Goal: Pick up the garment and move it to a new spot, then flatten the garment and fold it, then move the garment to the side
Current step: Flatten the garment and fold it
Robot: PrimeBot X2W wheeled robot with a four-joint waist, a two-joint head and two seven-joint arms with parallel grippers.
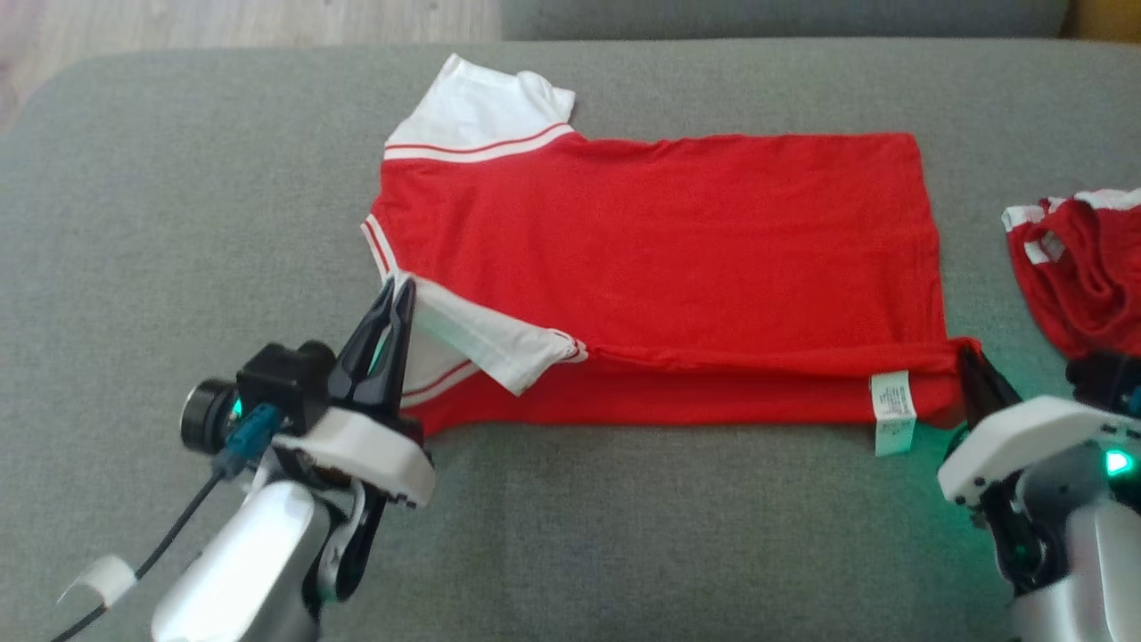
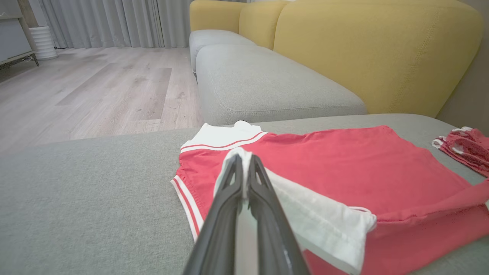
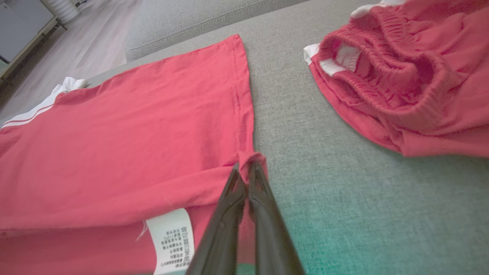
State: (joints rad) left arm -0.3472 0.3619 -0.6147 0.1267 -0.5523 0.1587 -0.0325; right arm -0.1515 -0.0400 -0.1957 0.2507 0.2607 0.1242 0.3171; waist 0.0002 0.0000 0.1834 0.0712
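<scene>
L hand point(image 1: 399, 294) is squeezing shut on the white sleeve point(image 1: 486, 337) of the shirt point(image 1: 660, 232). R hand point(image 1: 970, 358) is pinching shut on the red bottom corner. Both are holding the near edge up a bit, prob. to fold it over toward the far edge of the sofa cushion point(image 1: 134, 223). The shirt is lying flat mid-cushion, stretching between the 2 hands.

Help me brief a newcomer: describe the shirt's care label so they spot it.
On the grey cushion lies a red T-shirt. At its near right corner, beside the right gripper, sits the care label: the only white tag with printed text.
</scene>
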